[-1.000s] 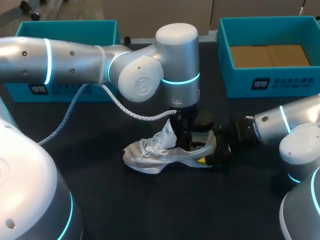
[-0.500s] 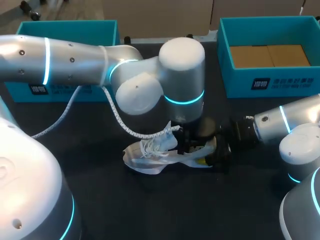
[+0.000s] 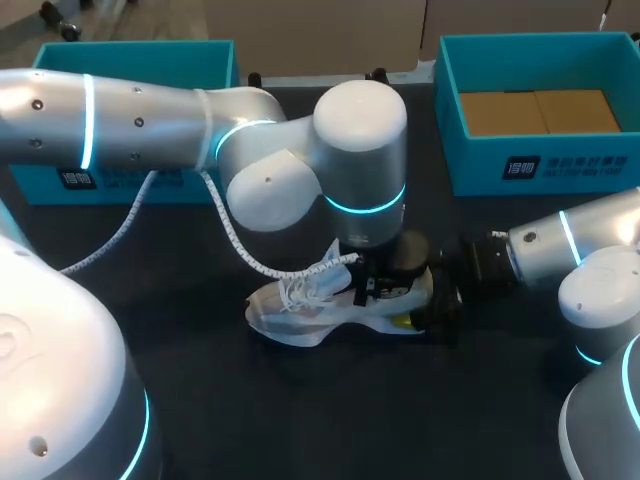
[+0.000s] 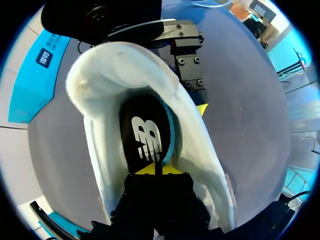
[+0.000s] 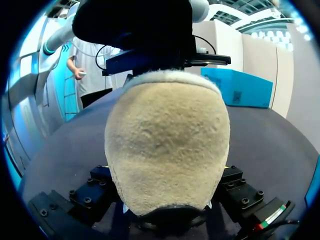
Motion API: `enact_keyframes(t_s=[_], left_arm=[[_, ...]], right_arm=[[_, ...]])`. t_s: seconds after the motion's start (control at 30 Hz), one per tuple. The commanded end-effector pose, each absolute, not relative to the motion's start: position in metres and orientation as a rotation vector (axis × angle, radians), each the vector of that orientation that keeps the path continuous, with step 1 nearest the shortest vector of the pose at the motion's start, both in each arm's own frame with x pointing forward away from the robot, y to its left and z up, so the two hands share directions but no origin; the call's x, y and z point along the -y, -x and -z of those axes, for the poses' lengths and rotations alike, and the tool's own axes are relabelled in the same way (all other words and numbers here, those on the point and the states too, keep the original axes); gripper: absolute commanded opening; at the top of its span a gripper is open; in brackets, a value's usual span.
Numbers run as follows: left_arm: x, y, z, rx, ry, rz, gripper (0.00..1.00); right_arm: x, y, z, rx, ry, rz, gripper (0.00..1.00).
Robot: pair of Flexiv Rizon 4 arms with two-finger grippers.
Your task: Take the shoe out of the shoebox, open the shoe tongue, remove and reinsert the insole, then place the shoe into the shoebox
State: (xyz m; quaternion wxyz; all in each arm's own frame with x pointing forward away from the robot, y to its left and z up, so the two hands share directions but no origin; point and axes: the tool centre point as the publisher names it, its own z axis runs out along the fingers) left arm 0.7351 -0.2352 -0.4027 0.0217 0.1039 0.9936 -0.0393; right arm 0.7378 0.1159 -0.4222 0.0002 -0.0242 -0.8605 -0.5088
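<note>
1. Left arm [image 3: 150, 120] comes in from the left and bends down, its wrist upright over the shoe's [image 3: 300, 312] heel opening.
2. Left gripper [image 4: 155, 170]: fingers pressed together, yellow tips down inside the shoe on the toe end of the visible insole [image 4: 147, 137] (can't tell whether they nip its edge).
3. Right arm [image 3: 560, 250] lies low, coming in from the right with its wrist level.
4. Right gripper [image 5: 165, 175] is clamped on the shoe's heel, one finger on each side.
5. Shoe: white, loose laces, on the black table [image 3: 300, 420] in front of and between the two boxes. Toe points to my left, heel at the right gripper. The heel back is fuzzy beige in the right wrist view.
6. Insole: dark with a teal edge, lying flat inside the shoe.
7. Teal shoebox [image 3: 580, 165] far right, brown cardboard inside. Second teal box [image 3: 130, 52] far left, partly behind the left arm.
8. Print: white logo on the insole and white labels on both box fronts (not read out).
</note>
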Motion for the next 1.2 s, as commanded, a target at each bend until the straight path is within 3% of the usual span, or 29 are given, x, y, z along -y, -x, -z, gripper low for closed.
enact_keyframes(t_s=[0.03, 1.2], left_arm=[[0.224, -0.739, 0.386, -3.091, -0.321, 0.134, 0.00], [0.220, -0.734, 0.319, -3.161, -0.381, 0.423, 0.00]], right_arm=[[-0.117, -0.738, 0.424, 2.706, 0.076, 1.592, 0.00], [-0.117, -0.738, 0.424, 2.706, 0.076, 1.592, 0.00]])
